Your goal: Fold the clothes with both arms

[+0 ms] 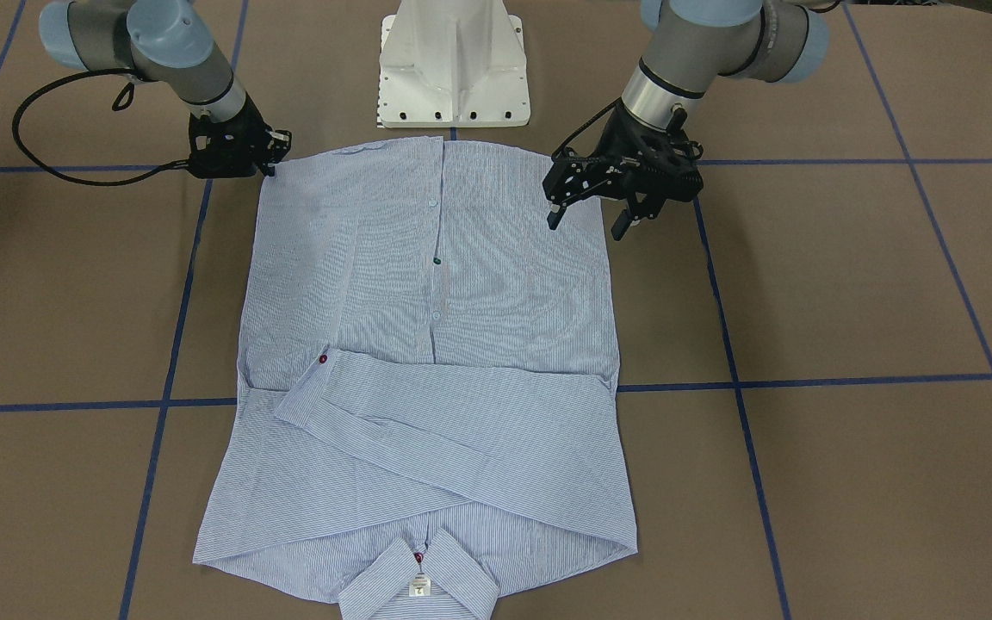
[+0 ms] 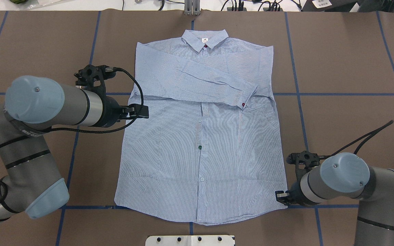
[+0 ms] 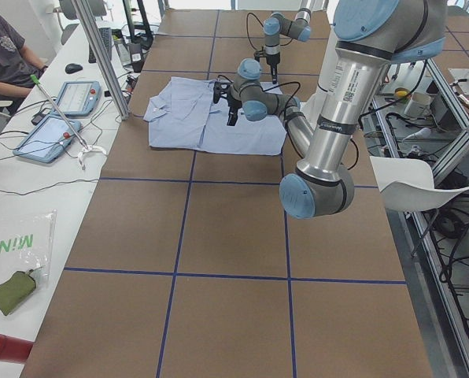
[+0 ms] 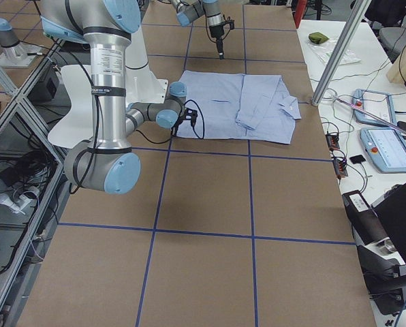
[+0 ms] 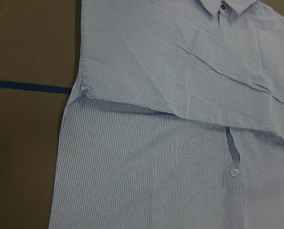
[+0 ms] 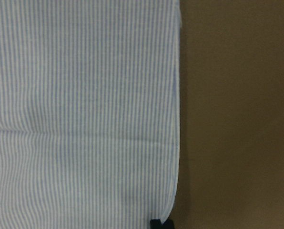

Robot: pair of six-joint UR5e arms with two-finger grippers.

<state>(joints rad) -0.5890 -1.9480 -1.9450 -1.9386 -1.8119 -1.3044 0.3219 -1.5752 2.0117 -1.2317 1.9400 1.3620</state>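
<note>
We are lining up on the shirt (image 1: 496, 293).
Our left gripper (image 1: 588, 220) is hovering, fingers apart; right gripper (image 1: 271, 166) at the hem corner, grip untellable; we are aiming for level pinches.

table (image 2: 337, 68) brown | shirt (image 2: 169, 171) flat, buttons up, sleeves folded across

The shirt (image 2: 200, 136) lies on the table (image 2: 337, 68), collar farthest from the robot. The left gripper (image 1: 586, 226) hangs above its left edge. The right gripper (image 1: 270, 165) is at its right hem corner.
</note>
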